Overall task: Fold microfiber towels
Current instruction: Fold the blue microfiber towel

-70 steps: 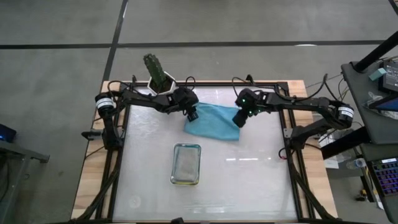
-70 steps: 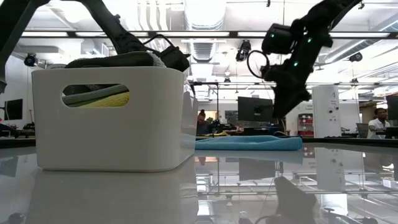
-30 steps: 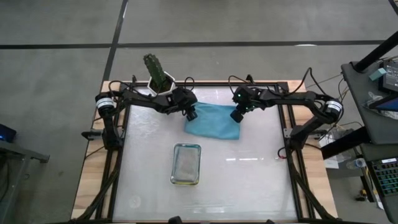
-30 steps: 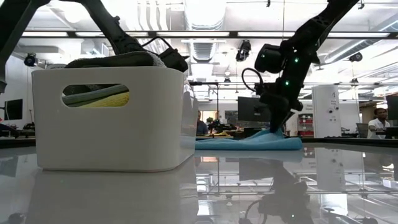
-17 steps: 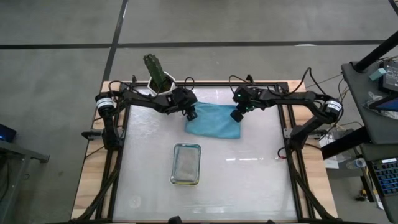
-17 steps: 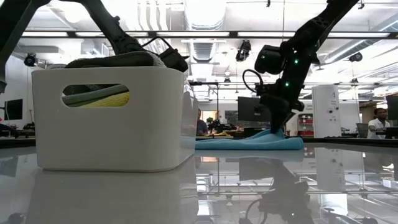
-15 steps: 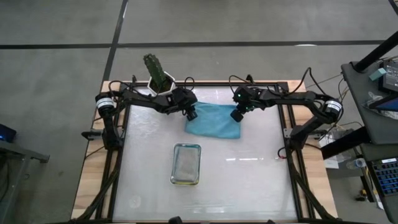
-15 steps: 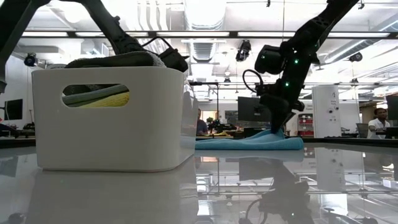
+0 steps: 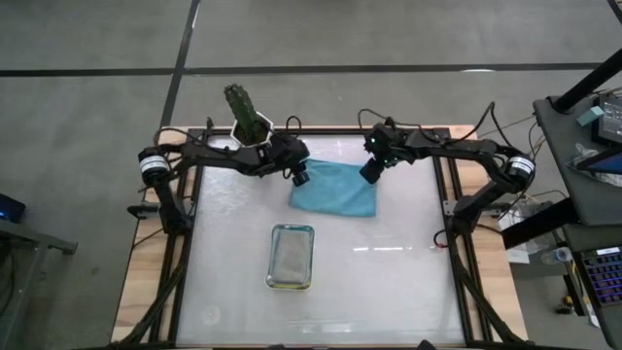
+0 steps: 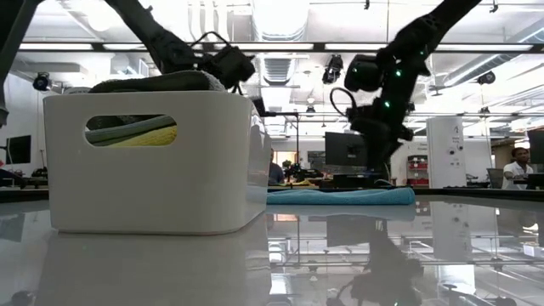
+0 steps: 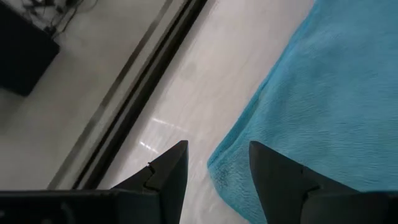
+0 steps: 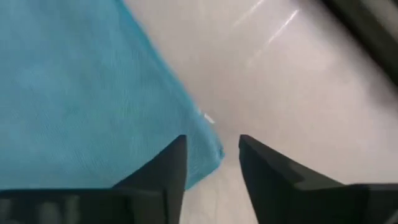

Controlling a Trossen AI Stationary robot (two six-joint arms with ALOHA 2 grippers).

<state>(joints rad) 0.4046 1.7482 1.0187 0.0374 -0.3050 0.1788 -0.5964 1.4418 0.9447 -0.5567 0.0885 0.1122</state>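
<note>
A teal microfiber towel (image 9: 333, 189) lies flat on the white table near its far edge, also seen in the low view as a low flat strip (image 10: 340, 195). My left gripper (image 9: 301, 177) stands open just above the towel's far left corner (image 11: 224, 165). My right gripper (image 9: 369, 172) stands open just above its far right corner (image 12: 208, 146). Neither touches the cloth. More towels, pale green and yellow (image 10: 132, 132) with a dark grey one (image 10: 161, 82) on top, lie in the white tray (image 10: 144, 161).
The white tray (image 9: 292, 257) stands in the table's middle, nearer than the teal towel. A green object in a white holder (image 9: 248, 115) sits at the far edge behind my left arm. Bare table lies to the tray's left, right and near side.
My right gripper has let go of the teal towel's far right corner and risen off it. The small peak of cloth it had pulled up has dropped flat. My left gripper has also risen a little above the far left corner.
</note>
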